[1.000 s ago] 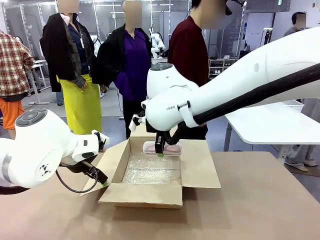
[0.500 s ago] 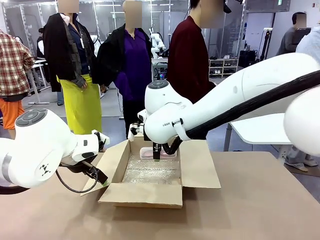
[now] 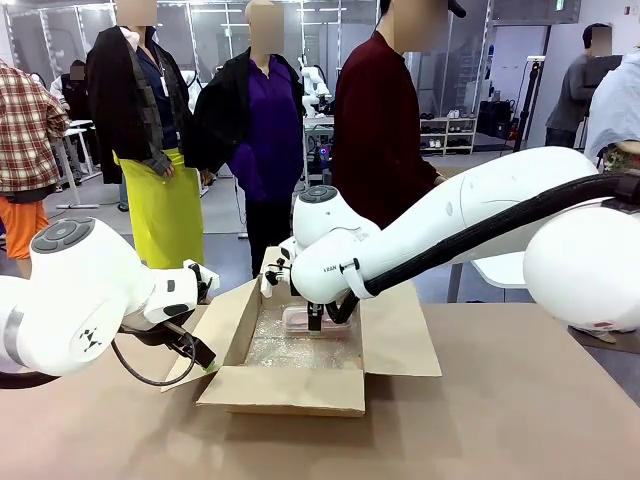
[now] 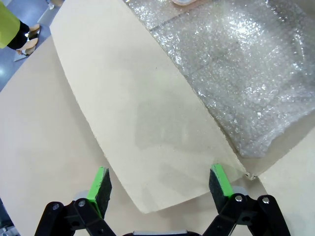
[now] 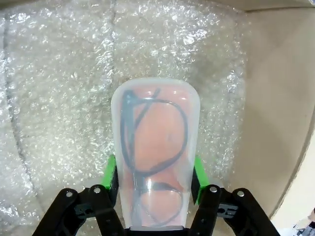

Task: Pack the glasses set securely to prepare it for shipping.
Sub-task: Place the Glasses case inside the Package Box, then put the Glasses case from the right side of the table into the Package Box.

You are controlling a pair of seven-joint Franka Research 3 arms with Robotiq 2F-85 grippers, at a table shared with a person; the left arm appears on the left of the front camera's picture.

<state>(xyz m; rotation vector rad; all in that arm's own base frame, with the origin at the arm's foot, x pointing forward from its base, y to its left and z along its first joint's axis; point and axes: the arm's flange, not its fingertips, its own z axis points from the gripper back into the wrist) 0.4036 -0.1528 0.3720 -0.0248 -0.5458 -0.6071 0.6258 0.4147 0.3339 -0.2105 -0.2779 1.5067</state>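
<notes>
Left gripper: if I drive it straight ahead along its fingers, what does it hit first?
Most likely the box flap, whose corner lies just ahead between the open fingers of the left gripper. The bubble wrap is farther on; depth is unclear.

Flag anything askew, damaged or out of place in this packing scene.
Nothing stands out. The pink glasses case sits straight between the pads of the right end effector, over the bubble wrap lining the open cardboard box. The left end effector stands open at the corner of the box's left flap.

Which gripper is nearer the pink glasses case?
Right. The right gripper flanks the pink glasses case inside the box; the left gripper straddles a flap outside.
</notes>
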